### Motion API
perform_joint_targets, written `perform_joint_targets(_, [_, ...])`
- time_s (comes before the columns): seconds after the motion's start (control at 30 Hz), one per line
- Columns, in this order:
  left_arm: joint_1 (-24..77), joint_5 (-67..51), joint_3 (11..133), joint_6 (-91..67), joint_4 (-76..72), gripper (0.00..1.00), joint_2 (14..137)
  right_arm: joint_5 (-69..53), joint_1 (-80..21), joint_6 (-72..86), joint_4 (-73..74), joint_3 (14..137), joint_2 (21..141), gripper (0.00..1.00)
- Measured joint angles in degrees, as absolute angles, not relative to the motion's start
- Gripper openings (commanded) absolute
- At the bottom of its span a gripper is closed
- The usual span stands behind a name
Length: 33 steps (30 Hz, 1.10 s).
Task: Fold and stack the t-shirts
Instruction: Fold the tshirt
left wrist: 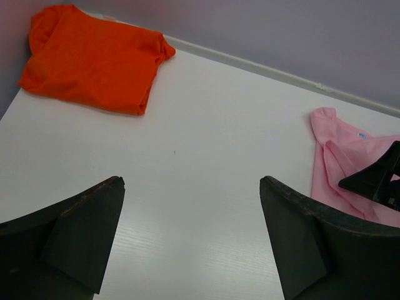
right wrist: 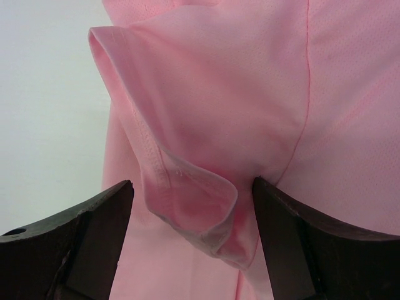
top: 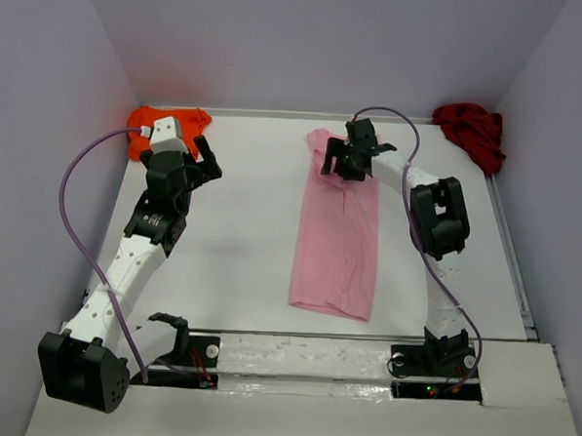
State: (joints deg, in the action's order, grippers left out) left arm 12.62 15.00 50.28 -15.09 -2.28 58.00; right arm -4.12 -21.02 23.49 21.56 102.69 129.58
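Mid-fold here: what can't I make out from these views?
- Pink shirt collar: top view, right gripper covers it.
- Orange shirt near part: top view, left arm hides it.
- Sleeve contact: right wrist view, cloth between open jaws, touch unclear.
- Red shirt: absent from wrist views.

- No word, brand, number or sign can be read in any view.
- The pink t-shirt (left wrist: 340,156) has a small pale label (left wrist: 361,134) at its neck, too small to read.
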Motion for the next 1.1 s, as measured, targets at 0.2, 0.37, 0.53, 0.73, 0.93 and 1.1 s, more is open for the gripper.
perform_joint_targets(0.2, [12.3, 14.7, 50.3, -15.1, -2.3, 0.99, 58.0, -5.8, -21.2, 23.6, 20.3, 102.7, 129.7, 0.82])
perform_joint_targets(0.37, [11.9, 14.3, 50.3, -15.1, -2.3, 0.99, 58.0, -6.1, -21.7, 23.6, 20.1, 102.7, 129.7, 0.82])
perform_joint_targets(0.53, [11.8, 13.9, 50.3, -15.1, -2.3, 0.99, 58.0, -6.4, -21.8, 23.5, 20.1, 102.7, 129.7, 0.82])
perform_joint_targets(0.73, [11.6, 13.7, 50.3, -15.1, -2.3, 0.99, 58.0, -6.5, -21.8, 23.5, 20.1, 102.7, 129.7, 0.82])
perform_joint_targets(0.93, [11.5, 13.6, 50.3, -15.1, -2.3, 0.99, 58.0, -6.1, -22.3, 23.0, 20.4, 103.4, 129.7, 0.82])
perform_joint_targets(1.1, [11.4, 13.4, 50.3, -15.2, -2.3, 0.99, 58.0, -6.1, -22.6, 22.3, 20.5, 104.4, 129.7, 0.81])
